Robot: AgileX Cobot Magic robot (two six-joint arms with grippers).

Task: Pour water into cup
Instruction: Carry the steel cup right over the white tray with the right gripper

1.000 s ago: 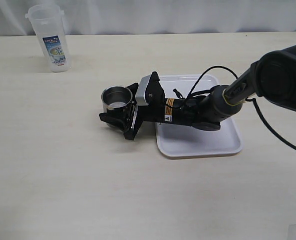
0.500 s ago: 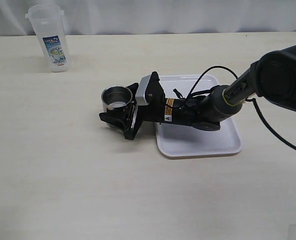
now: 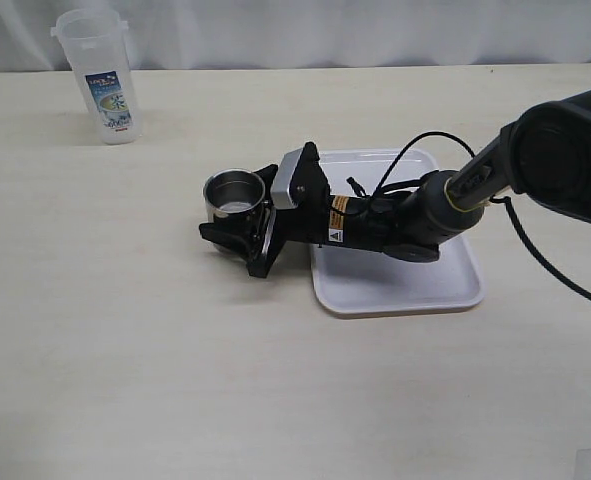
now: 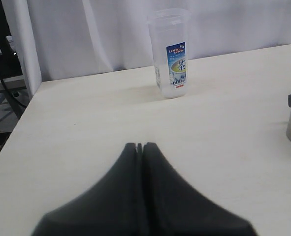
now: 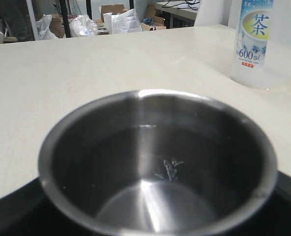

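Though pale like the curtain [image 3: 325, 30], wood-grain table [image 3: 125, 350] under cup [image 3: 233, 195] and tray [image 3: 405, 290].

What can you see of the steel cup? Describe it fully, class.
The cup is a small, straight-sided, handleless cylinder of grey brushed metal with a shiny rim and a scratched, reflective inside. It stands upright, mouth up, on the pale table, beside the white tray, not on it. The right gripper straddles it, apparently gripping its wall. Whether it holds water cannot be told.
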